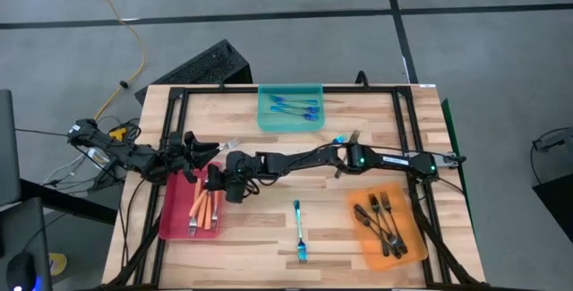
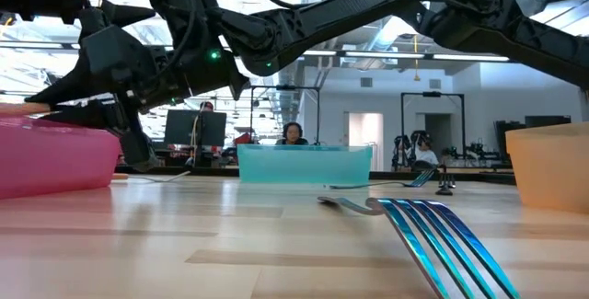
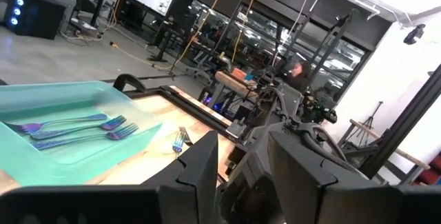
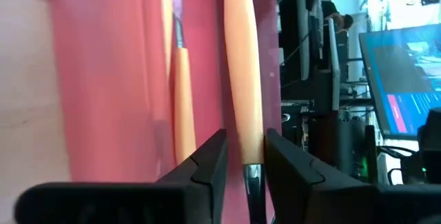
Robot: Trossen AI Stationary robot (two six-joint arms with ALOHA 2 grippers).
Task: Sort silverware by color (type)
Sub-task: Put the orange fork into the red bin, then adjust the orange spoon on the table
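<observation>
On the wooden table [image 1: 269,148], the right gripper [image 4: 244,156] hangs over the red tray [image 1: 175,210] at nine o'clock, fingers slightly parted around an orange fork [image 4: 241,72]. A blue fork [image 1: 300,233] lies at six o'clock. A person [image 2: 293,133] sits in the room behind.

Pale wood table [image 1: 269,228], glossy iridescent metal fork [image 2: 433,235], translucent plastic trays [image 1: 183,215]

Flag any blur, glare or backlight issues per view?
Low view: blue fork looms huge and soft at the lens; bright ceiling lights leave the arms in silhouette. Right wrist view: orange-handled fork between the right gripper fingers is fairly sharp. High view: even light, all sharp. Left wrist view: window glare.
</observation>
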